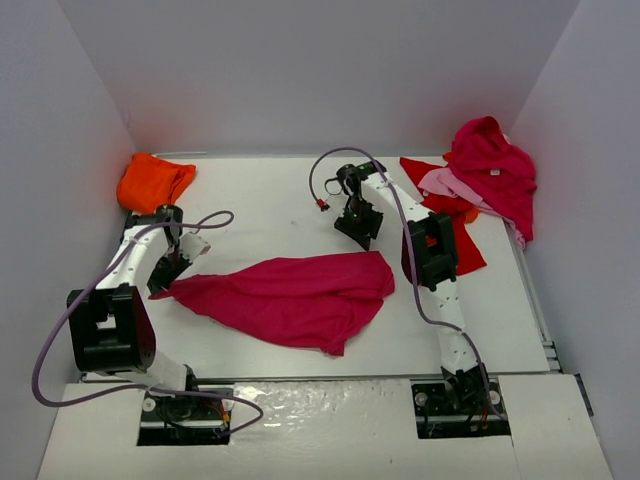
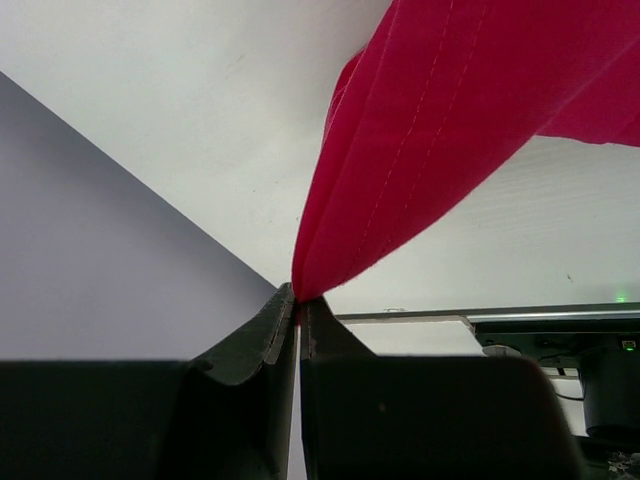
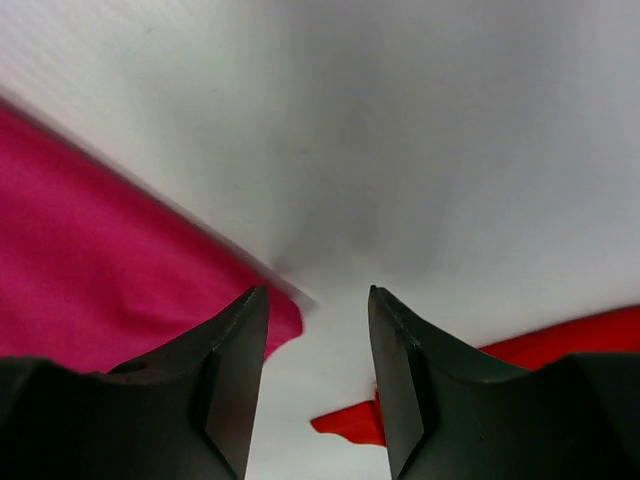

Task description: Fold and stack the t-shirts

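Two sets of jaws, two states: left jaws clenched on the pointed left end of the magenta t-shirt (image 1: 290, 300), right jaws parted and empty near its far right corner. If I pull with the left alone, I expect the cloth to drag and bunch; the right might snag the red t-shirt (image 1: 468, 245) nearby. The magenta one lies rumpled in the middle of the tabletop (image 1: 260, 200); an orange t-shirt (image 1: 152, 182) sits at the far left corner, a crimson-and-pink heap (image 1: 490, 165) at the far right.
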Robot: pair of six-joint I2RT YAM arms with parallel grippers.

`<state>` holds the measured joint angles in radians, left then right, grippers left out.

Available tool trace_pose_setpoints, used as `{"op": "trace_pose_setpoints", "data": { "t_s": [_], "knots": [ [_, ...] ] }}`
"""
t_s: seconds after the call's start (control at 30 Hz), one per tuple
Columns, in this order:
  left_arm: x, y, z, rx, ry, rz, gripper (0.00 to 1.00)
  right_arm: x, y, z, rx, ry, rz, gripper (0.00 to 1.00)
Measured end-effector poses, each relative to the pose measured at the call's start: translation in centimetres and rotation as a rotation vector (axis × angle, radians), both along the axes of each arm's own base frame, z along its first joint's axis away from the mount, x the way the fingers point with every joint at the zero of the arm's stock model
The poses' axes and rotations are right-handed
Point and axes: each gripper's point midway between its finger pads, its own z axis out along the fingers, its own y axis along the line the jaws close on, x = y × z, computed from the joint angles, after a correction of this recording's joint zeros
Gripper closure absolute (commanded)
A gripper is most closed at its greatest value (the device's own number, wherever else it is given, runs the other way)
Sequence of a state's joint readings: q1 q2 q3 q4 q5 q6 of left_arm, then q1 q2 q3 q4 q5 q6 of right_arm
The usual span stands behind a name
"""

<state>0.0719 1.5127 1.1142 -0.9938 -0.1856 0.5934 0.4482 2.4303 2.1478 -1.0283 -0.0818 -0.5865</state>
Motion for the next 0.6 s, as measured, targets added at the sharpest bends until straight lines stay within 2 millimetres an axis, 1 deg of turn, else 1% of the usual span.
{"op": "trace_pose_setpoints", "data": {
  "t_s": [0.1,0.17,0.27,0.3,0.37,0.43,0.5,0.57,0.6],
  "knots": [
    [0.0,0.0,-0.4,-0.001,0.015,0.0,1.0,-2.1,0.1,-0.9,0.027,0.093,0.013,0.59],
    [0.0,0.0,-0.5,-0.001,0.02,0.0,1.0,-3.6,-0.2,-1.4,0.025,0.145,0.026,0.63],
    [0.0,-0.1,-0.5,-0.001,0.02,-0.004,1.0,-6.2,-0.8,-1.4,0.016,0.214,0.056,0.84],
    [0.0,-0.1,-0.5,-0.001,0.02,-0.005,1.0,-7.2,-1.1,-1.4,0.009,0.241,0.07,0.99],
    [0.1,-0.1,-0.5,-0.001,0.019,-0.005,1.0,-9.7,-1.9,-1.5,-0.009,0.297,0.101,1.0],
    [0.1,-0.1,-0.5,0.0,0.018,-0.006,1.0,-11.3,-2.2,-1.5,-0.022,0.334,0.125,1.0],
    [0.1,-0.1,-0.5,0.001,0.017,-0.007,1.0,-11.6,-2.2,-1.4,-0.032,0.323,0.138,1.0],
    [0.2,-0.1,-0.4,0.005,0.015,-0.005,1.0,-10.3,-2.1,-1.1,-0.062,0.239,0.141,1.0],
    [0.2,-0.1,-0.4,0.006,0.014,-0.004,1.0,-9.2,-2.0,-0.7,-0.079,0.173,0.132,1.0]
  ]
}}
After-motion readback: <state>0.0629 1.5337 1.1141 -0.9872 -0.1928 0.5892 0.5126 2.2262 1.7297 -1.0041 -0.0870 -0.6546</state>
